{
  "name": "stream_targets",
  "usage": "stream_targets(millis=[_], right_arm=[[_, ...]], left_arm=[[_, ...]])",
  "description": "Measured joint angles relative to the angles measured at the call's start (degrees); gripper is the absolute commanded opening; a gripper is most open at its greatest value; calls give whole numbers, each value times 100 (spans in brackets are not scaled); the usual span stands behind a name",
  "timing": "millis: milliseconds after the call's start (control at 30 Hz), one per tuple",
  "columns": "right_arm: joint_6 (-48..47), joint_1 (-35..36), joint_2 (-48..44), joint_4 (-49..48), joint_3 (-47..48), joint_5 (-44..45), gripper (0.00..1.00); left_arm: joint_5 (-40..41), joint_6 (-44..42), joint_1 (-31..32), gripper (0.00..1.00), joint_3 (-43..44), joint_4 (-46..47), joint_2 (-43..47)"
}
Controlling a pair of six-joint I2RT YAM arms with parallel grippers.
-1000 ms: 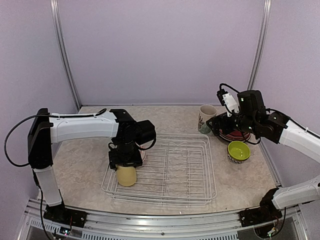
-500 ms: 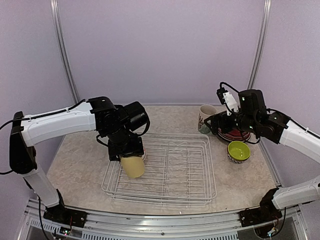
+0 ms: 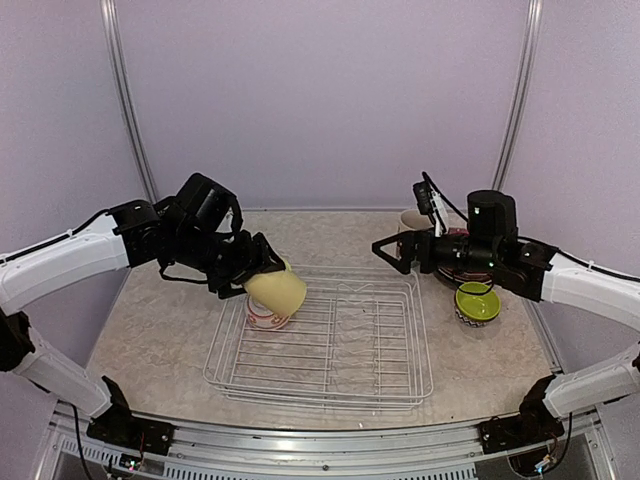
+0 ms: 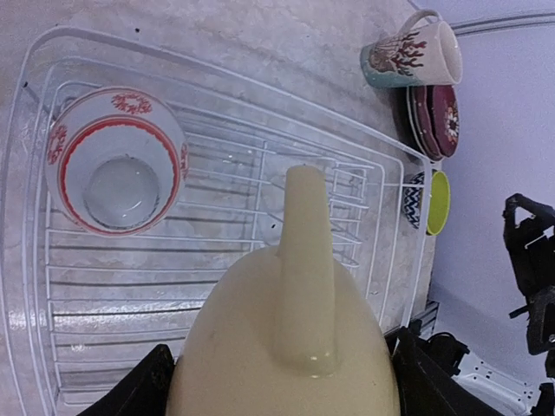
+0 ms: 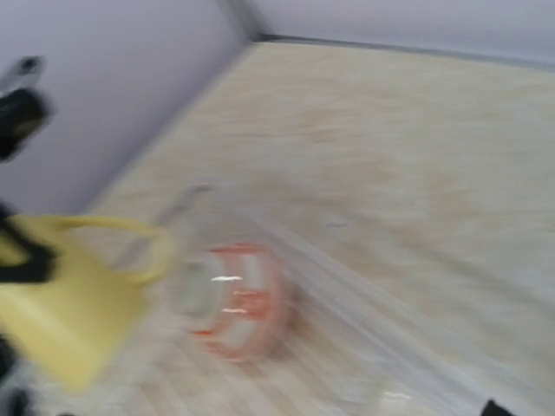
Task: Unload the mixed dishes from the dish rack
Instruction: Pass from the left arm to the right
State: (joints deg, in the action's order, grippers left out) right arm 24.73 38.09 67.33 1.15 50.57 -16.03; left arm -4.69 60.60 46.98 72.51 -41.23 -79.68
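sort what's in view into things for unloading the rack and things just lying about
For the job: rack; yellow mug in the left gripper; red bowl in the rack; floral cup, plates, green bowl and black-and-white bowl on the table.
Lying about: nothing loose that shows.

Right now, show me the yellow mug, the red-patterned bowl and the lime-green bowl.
yellow mug (image 3: 278, 290), top external view, its side wall.
red-patterned bowl (image 4: 113, 186), left wrist view, its inner bottom.
lime-green bowl (image 3: 477, 299), top external view, its inside.
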Motion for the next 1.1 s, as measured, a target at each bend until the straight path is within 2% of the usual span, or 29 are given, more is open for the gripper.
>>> stream_targets(millis=[267, 433, 633, 767, 833, 1100], right_arm=[[1462, 293, 590, -2188, -496, -1220, 100], [2159, 463, 929, -3226, -573, -1617, 99], [2734, 632, 1141, -4186, -573, -1928, 92], [2935, 664, 1233, -4586, -573, -2011, 80], [2977, 684, 1244, -4712, -573, -2017, 67], [3165, 743, 1248, -5257, -706, -1910, 27]], left_arm=[[-752, -103, -289, 36, -426, 2015, 247], [-1178, -107, -293, 36, -468, 3056, 199], [-1556, -140, -256, 36, -468, 3960, -114], [-1757, -186, -146, 36, -468, 4262, -393], [-1853, -190, -61, 36, -468, 4409, -531], [-2000, -166, 149, 36, -479, 5034, -682]])
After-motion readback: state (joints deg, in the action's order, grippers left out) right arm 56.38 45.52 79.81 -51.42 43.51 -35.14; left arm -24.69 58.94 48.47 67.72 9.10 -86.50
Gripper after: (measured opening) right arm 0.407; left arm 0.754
